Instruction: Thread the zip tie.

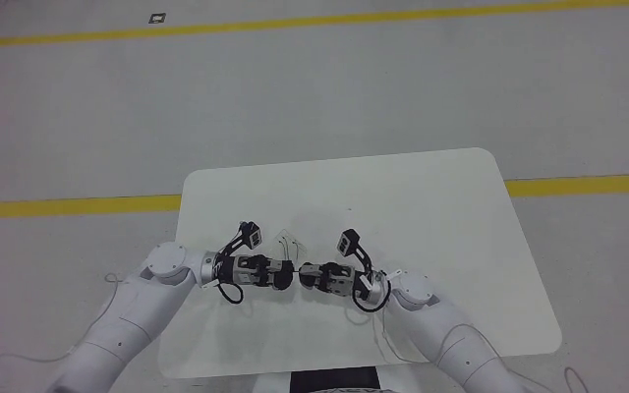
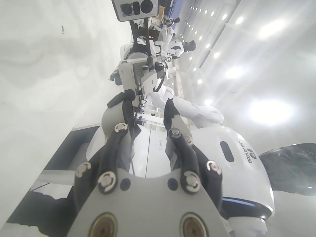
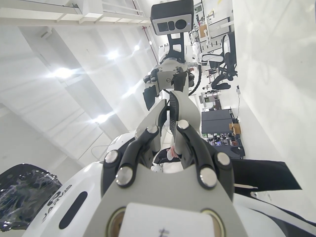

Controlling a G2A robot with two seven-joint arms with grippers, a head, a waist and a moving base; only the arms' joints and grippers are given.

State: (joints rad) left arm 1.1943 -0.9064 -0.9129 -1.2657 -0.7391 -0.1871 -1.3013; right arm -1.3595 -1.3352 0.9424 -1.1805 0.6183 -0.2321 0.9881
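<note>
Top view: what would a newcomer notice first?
The left end effector and right end effector meet nose to nose over the near part of the white table. A thin dark strand, apparently the zip tie, runs between them. Just beyond them a few thin dark strips lie on or in a clear plastic bag on the table.

"Is there any writing here you can read?"

"None on the counter (image 1: pixel 423 206). A small dark tag (image 1: pixel 157 18) lies on the floor (image 1: pixel 295 88) beyond it, but its marks are too small to read."
</note>
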